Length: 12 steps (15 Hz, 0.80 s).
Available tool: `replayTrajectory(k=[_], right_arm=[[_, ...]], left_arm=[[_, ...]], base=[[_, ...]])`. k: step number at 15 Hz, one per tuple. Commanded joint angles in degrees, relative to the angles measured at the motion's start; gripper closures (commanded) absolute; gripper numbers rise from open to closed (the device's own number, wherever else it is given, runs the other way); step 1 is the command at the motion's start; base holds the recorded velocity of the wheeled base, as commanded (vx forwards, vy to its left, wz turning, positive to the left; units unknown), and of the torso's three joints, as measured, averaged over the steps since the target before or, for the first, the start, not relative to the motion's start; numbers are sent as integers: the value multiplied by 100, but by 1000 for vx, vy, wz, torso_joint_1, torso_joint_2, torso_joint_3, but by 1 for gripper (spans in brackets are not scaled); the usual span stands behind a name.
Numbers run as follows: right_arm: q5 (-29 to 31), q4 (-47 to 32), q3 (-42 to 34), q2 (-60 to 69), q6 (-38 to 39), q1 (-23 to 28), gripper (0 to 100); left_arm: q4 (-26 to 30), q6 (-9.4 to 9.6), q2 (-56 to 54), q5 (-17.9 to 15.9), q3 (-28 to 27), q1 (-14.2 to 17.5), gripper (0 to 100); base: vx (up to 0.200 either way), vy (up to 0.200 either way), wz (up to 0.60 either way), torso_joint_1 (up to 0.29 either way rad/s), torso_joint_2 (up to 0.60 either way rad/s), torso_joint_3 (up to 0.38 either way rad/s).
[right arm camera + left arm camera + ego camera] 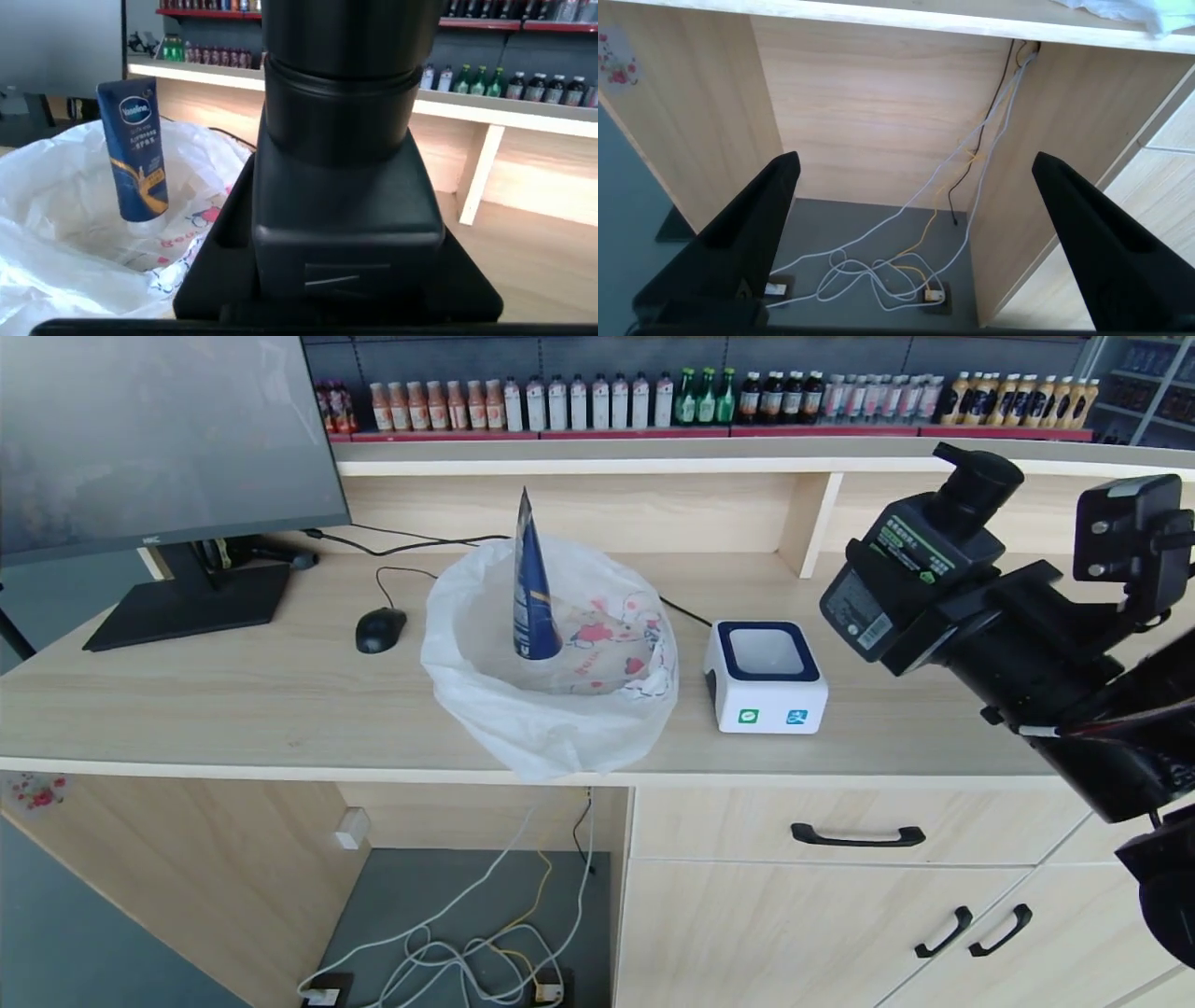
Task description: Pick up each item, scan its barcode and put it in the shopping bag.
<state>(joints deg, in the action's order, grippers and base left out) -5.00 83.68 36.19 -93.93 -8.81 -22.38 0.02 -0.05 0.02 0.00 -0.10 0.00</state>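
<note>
Bottle-lined shelves run behind a wooden counter that carries a white shopping bag and, just beside it, a white scanner. A blue tube stands upright in the bag. To the right of the scanner, above the counter, the right claw grips a black bottle with its barcode label showing.

From the left wrist, the left claw hangs spread wide below the counter's edge, over floor cables.

From the right wrist, the bottle sits clamped close up, and the tube stands in the bag beyond it.
</note>
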Motion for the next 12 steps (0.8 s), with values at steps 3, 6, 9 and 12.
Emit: replayTrajectory(k=[3, 6, 9, 12], right_arm=[[-414, 26, 353, -583, -586, 23, 100], [-1082, 334, 1188, -1198, -1290, 94, 100], [-1636, 632, 1575, -1734, -1290, 138, 100], [-2128, 632, 1566, -1831, -1351, 480, 100]], left_arm=[[-2, -4, -2, 0, 1, 0, 0], [-2, -4, -2, 0, 1, 0, 0], [-2, 5, -2, 0, 1, 0, 0], [-2, -4, -2, 0, 1, 0, 0]], base=[[0, 0, 0, 0, 0, 0], [0, 0, 0, 0, 0, 0], [0, 0, 0, 0, 0, 0], [0, 0, 0, 0, 0, 0]])
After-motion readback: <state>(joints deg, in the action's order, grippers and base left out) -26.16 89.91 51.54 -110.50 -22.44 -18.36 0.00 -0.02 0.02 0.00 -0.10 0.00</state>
